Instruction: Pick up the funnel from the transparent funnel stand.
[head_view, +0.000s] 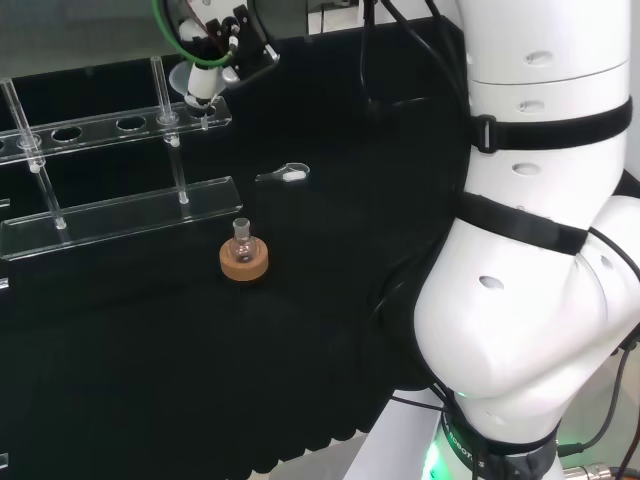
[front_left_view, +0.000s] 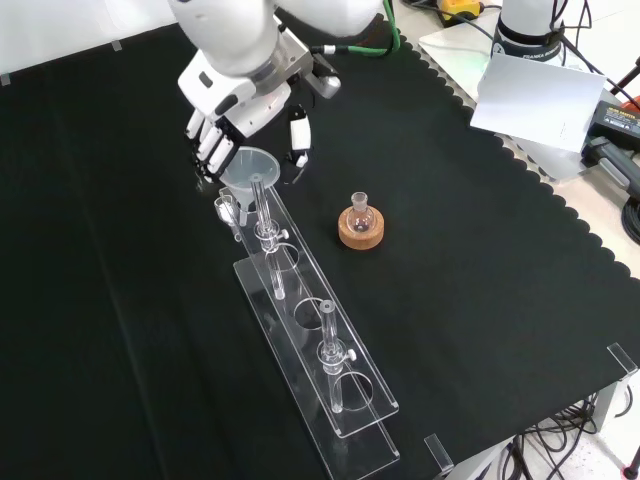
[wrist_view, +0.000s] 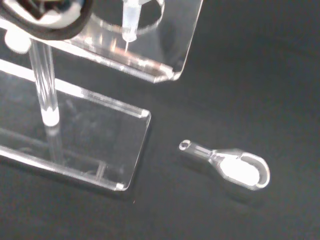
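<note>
The clear funnel sits in the end hole of the transparent stand, its stem reaching down through the upper shelf. The hand hangs right over the funnel's mouth. Its fingers point down on the funnel's left in the front view and its thumb stands apart on the right, with the funnel bowl between them. In the head view the hand is at the stand's right end, over the funnel.
A small round flask on a cork ring stands right of the stand in the front view, also in the head view. A small clear glass scoop lies on the cloth beside the stand's end.
</note>
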